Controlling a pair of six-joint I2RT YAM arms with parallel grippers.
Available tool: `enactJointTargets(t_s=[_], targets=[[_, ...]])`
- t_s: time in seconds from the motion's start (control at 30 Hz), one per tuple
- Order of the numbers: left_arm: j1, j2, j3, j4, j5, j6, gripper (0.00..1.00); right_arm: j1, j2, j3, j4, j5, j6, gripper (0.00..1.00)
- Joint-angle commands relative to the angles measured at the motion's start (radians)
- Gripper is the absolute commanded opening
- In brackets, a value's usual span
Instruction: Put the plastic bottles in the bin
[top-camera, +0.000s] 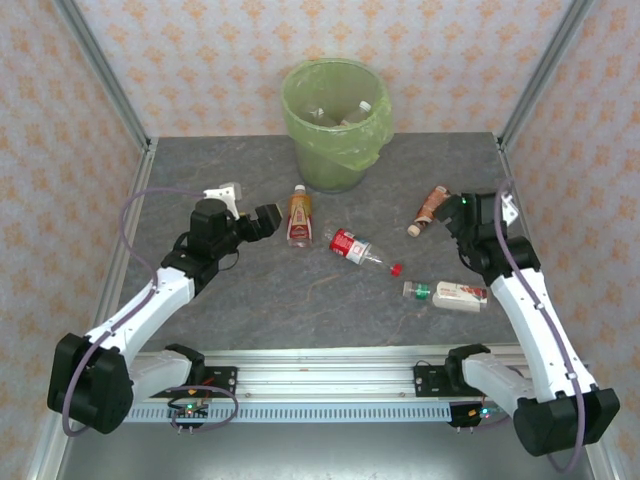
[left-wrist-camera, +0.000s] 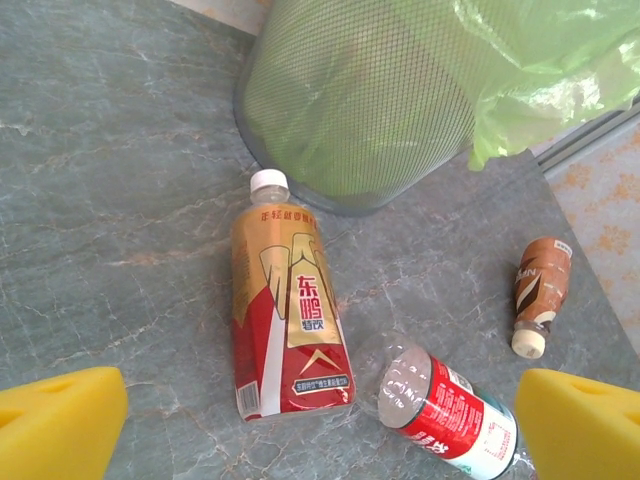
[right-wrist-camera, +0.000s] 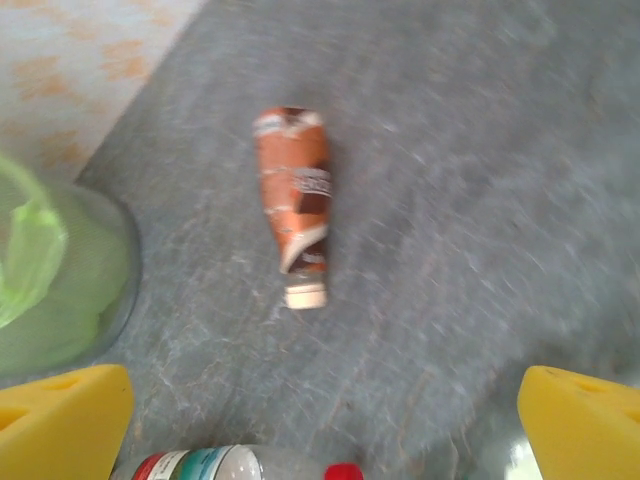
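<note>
Top external: bottles (top-camera: 299, 217) scattered before bin (top-camera: 336, 125).

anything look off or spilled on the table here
No spill or damage shows. Four bottles lie tipped on their sides on the table: an orange-labelled bottle, a red-labelled bottle, a brown bottle and a white bottle. The bin stands upright.

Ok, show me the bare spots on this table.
Bare: the far-left corner beside the bin; the near strip between the red-label bottle and the front rail. Crowded: the middle, around the gold bottle and brown bottle.
</note>
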Motion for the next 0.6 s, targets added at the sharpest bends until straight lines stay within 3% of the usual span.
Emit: enactJointTargets(t_s=[0.0,0.3,0.57], targets=[[-0.019,0.038,0.029,0.046,-0.006,0.014,1.0,-0.077,0.011,-0.038,-0.221,-0.098,0.244,0.99],[-0.035,0.09,0.047,0.059,-0.029,0.0,1.0,-0.211,0.041,-0.232,-0.203,-0.236,0.442,0.99],[-0.035,0.108,0.063,0.056,-0.044,-0.004,1.0,-0.228,0.171,-0.254,-0.091,-0.26,0.462,0.99]])
